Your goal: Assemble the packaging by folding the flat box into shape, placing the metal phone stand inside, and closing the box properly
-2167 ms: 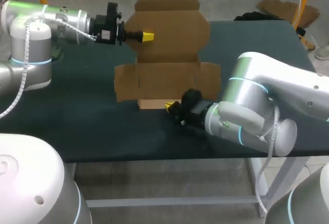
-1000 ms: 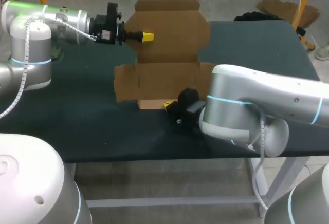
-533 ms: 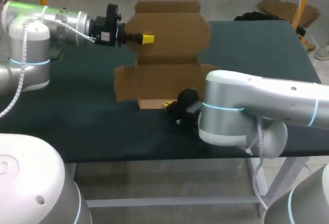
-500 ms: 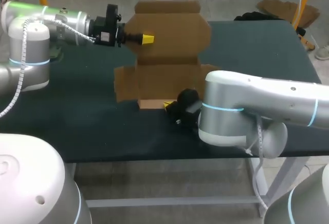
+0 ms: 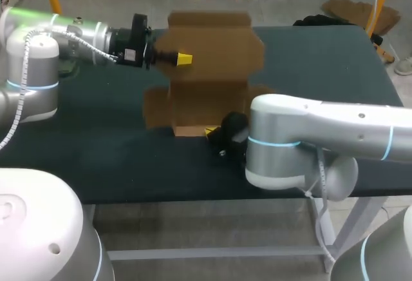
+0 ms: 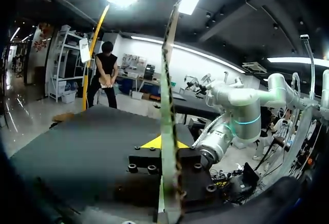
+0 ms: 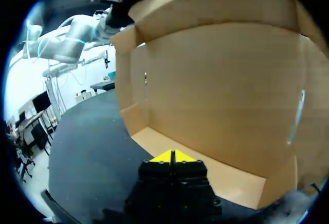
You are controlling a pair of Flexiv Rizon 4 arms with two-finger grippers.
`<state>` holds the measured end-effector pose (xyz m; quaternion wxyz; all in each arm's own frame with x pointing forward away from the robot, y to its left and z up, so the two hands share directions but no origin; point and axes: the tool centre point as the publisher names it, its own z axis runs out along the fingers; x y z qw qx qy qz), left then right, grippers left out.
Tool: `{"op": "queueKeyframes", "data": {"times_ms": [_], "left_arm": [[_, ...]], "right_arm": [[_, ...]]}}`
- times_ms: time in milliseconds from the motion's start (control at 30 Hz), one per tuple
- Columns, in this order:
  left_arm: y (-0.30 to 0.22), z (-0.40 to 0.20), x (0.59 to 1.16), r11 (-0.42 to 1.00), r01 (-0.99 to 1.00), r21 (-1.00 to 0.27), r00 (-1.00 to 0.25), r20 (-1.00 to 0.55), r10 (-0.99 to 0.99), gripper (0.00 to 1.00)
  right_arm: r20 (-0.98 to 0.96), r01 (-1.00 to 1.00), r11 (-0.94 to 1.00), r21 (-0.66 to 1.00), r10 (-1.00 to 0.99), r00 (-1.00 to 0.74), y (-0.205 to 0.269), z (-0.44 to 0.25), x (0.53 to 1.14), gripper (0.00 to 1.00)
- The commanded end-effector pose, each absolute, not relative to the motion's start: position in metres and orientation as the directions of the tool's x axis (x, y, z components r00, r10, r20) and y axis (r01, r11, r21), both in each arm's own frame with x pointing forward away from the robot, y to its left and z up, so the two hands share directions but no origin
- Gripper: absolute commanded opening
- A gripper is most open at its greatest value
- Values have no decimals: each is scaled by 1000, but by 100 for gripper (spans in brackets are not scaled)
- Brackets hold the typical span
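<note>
A brown cardboard box (image 5: 212, 94) stands half-folded in the middle of the dark table (image 5: 96, 145). Its tall back panel (image 5: 215, 42) rises upright, with side flaps spread out low. My left gripper (image 5: 184, 58) is shut on the left edge of that back panel; in the left wrist view the cardboard (image 6: 165, 106) runs edge-on between its fingers (image 6: 160, 143). My right gripper (image 5: 210, 131) is shut, tips together, resting at the pale front flap (image 5: 188, 129) on the table. In the right wrist view its tips (image 7: 172, 156) point into the box's inside (image 7: 221, 90). No phone stand is in view.
My right arm's thick elbow (image 5: 283, 145) lies across the table's front right and hides the box's right flap. Bare table surface (image 5: 84, 120) lies to the left of the box.
My left gripper has shifted a little toward me with the back panel. My right arm's elbow has swung leftward across the front, while its gripper stayed at the front flap.
</note>
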<state>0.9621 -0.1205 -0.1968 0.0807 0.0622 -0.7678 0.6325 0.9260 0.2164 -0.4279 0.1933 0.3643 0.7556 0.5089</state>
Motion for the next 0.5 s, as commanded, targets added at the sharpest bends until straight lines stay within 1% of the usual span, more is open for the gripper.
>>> {"op": "queueKeyframes", "data": {"times_ms": [33,500], "left_arm": [[-118,-206,953,189,-201,-961,-979,205,4,0],[-121,-217,931,202,-219,-955,-975,224,1,0]], "right_arm": [[70,349,211,913,761,-645,221,-435,926,0],[70,349,211,913,761,-645,221,-435,926,0]]}}
